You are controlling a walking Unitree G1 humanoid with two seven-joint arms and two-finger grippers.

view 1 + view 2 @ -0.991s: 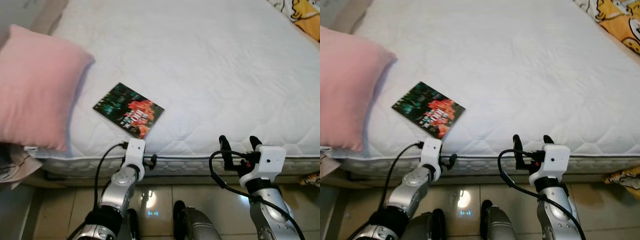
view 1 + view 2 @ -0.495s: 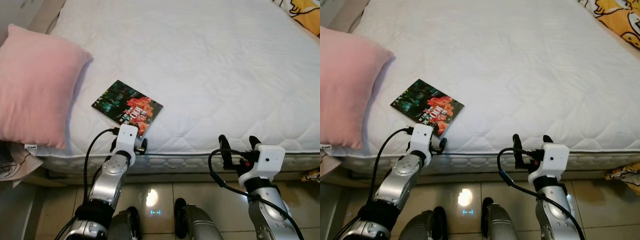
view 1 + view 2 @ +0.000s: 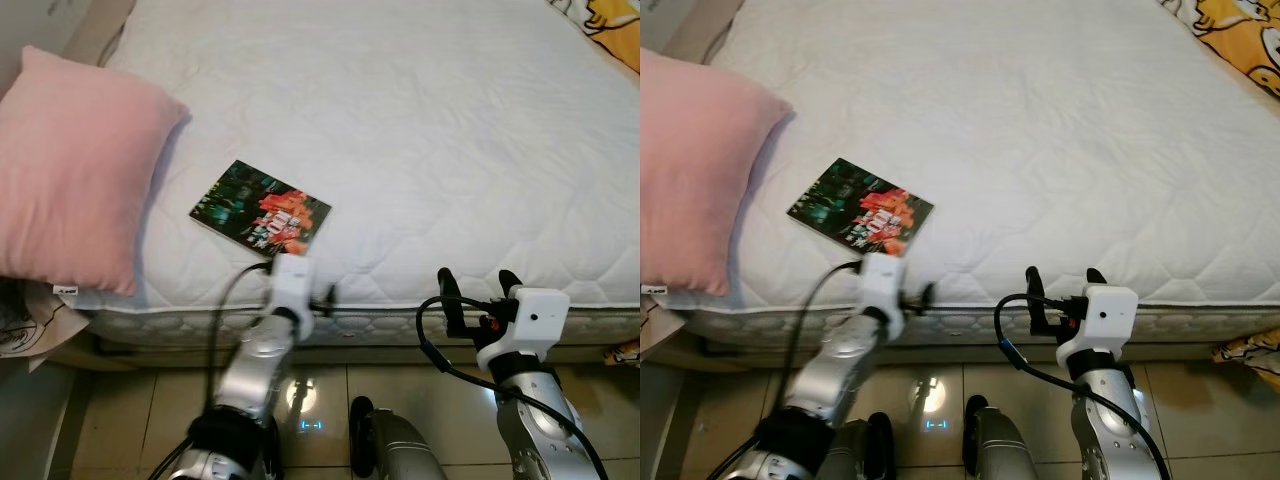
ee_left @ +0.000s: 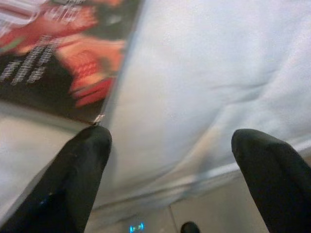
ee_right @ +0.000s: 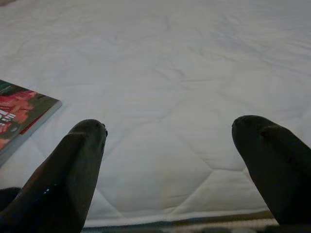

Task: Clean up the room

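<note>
While book [image 3: 261, 215] lies on mattress [image 3: 420, 130], left claw [image 4: 170, 160] spread beside it, right claw [image 5: 175, 160] spread

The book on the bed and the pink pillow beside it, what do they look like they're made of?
The book looks like a thin paperback: printed paper cover with a slight sheen, flat, with a thin edge in the right wrist view. The pink pillow looks like soft matte fabric, perhaps velvety, plump with rounded corners; its filling can't be told.

A book [image 3: 261, 213] lies near the mattress's [image 3: 420, 120] near edge, right of a pillow [image 3: 70, 170] at its left side, with both grippers just beyond that edge.
</note>
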